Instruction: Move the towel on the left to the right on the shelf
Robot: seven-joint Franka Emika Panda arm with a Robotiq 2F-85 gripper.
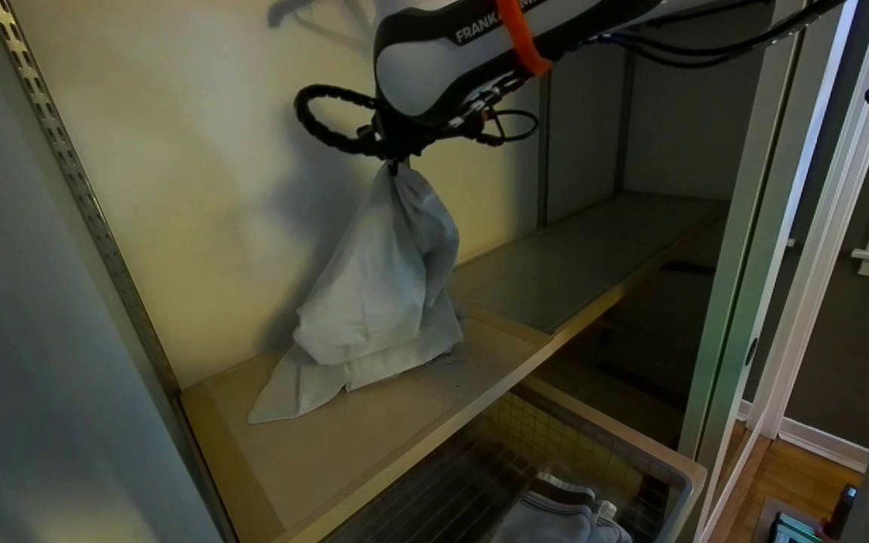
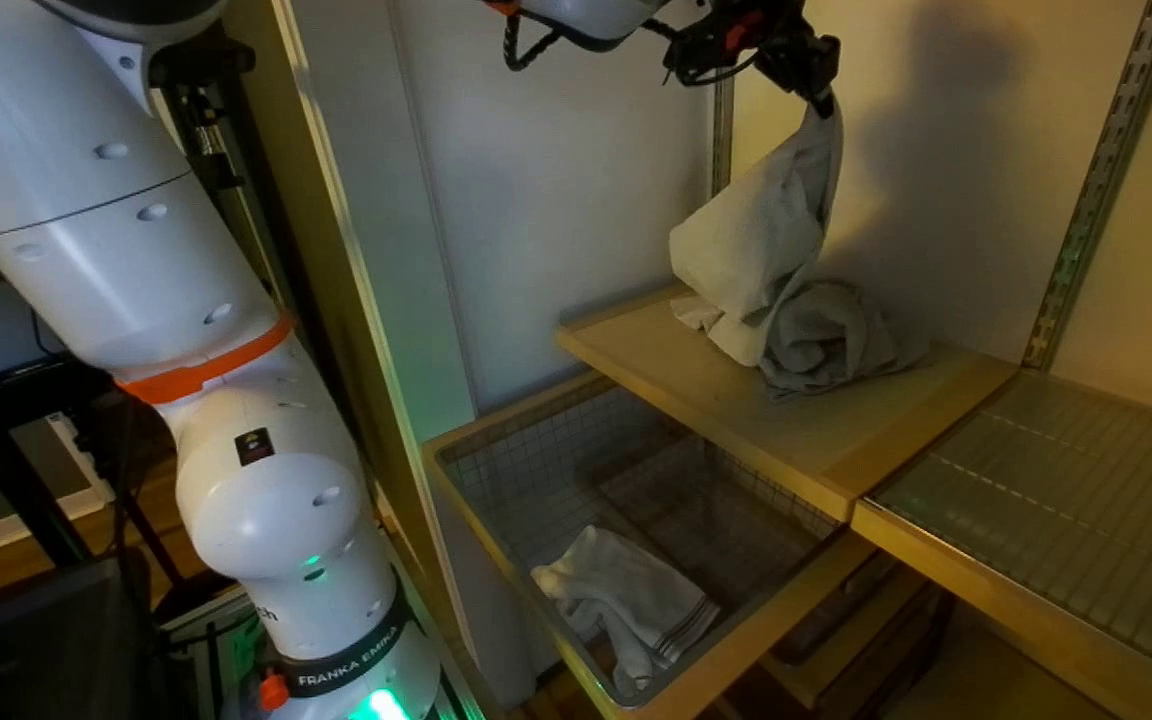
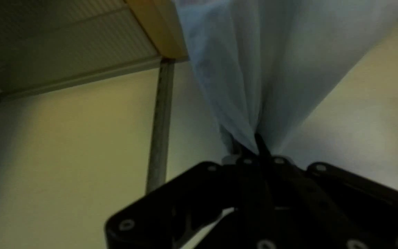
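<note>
A light grey-white towel (image 1: 374, 302) hangs in folds from my gripper (image 1: 395, 166), its lower end spread on the wooden shelf (image 1: 382, 445). The hanging towel also shows in an exterior view (image 2: 751, 240) and in the wrist view (image 3: 288, 62). My gripper (image 2: 821, 100) is shut on the towel's top, high above the shelf; in the wrist view the fingertips (image 3: 249, 147) pinch the gathered cloth. A darker grey rolled towel (image 2: 821, 335) lies on the shelf beside the hanging one. In the wrist view it cannot be made out.
A glass-topped shelf section (image 2: 1066, 490) adjoins the wooden part. Below is a pulled-out wire basket (image 2: 756, 640) with a white cloth (image 2: 626, 590) in it. The back wall carries slotted metal rails (image 2: 1096, 190). A side panel (image 1: 42, 302) bounds the shelf's end.
</note>
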